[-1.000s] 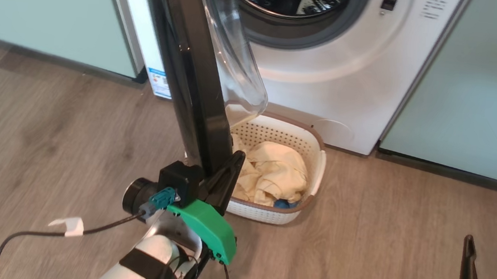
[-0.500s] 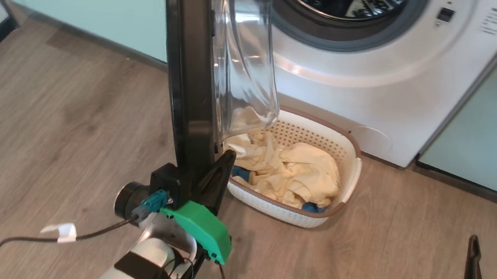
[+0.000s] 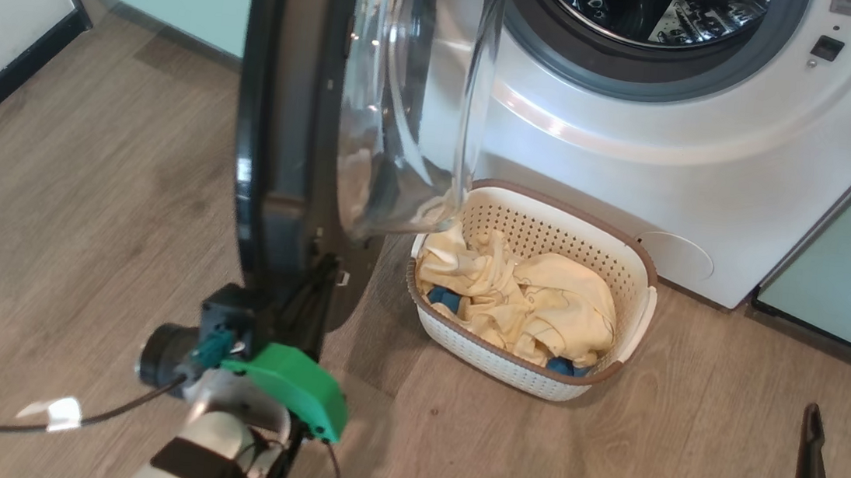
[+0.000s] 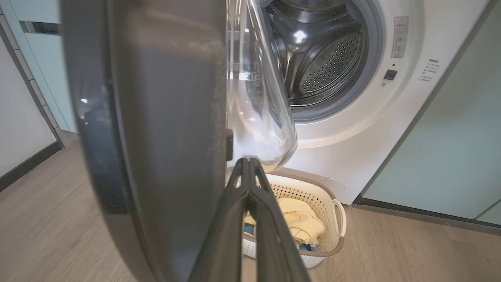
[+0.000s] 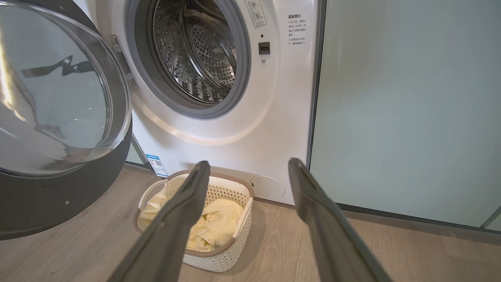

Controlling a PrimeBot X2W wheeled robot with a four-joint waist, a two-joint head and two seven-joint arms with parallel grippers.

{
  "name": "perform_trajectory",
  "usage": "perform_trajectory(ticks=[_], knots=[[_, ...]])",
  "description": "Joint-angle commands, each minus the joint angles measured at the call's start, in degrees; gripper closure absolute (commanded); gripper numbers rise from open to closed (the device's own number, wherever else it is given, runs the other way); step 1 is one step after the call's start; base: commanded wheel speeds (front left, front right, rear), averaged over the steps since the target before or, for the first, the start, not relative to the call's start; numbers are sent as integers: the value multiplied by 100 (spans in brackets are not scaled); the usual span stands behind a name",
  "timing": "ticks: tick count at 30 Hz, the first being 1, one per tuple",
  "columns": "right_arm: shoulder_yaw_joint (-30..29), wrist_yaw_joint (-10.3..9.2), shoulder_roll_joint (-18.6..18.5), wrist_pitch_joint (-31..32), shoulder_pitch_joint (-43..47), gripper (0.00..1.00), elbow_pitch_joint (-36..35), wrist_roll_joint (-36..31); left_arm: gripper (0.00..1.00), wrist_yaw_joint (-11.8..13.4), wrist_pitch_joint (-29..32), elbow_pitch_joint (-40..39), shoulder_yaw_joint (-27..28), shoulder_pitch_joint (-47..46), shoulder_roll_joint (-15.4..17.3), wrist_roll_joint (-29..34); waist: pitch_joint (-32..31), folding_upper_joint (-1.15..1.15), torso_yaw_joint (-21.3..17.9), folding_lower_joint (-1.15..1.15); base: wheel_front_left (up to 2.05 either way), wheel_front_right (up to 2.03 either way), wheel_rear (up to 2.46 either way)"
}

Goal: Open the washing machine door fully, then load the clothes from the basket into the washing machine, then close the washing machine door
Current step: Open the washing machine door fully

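Head view: washing machine door [image 3: 279,139] stands upright, edge-on, glass bowl facing right.

Left gripper [image 4: 247,167] is pinched tight just beside the washing machine door [image 4: 156,117] at 10 o'clock. Basket [image 4: 297,191] of clothes [image 4: 301,225] at 5, drum [image 4: 325,58] at 1.

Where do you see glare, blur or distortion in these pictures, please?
Head view: a bright glare streak across the washing machine front. Left wrist view: the washing machine door looms blurred up close. Right wrist view: pale reflections wash over the door glass.
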Motion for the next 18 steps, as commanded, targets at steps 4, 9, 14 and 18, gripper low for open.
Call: perform_trajectory(ticks=[4,9,14,18], knots=[[141,-15,-92,-55,-210,0,-143,-20,100,167,-113,-150,542,-30,310,-74,-1,0,-14,0,0,0,0],[131,-15,-92,-55,-238,0,-99,-14,100,317,-148,-134,807,17,470,-109,17,0,-53,0,0,0,0],[118,-15,-92,-54,-235,0,-84,-15,100,398,-181,-63,1008,11,608,-138,24,0,-92,0,0,0,0],[104,-15,-92,-39,-243,0,-110,-30,100,462,-227,79,1264,-36,754,-228,80,0,-154,0,0,0,0]])
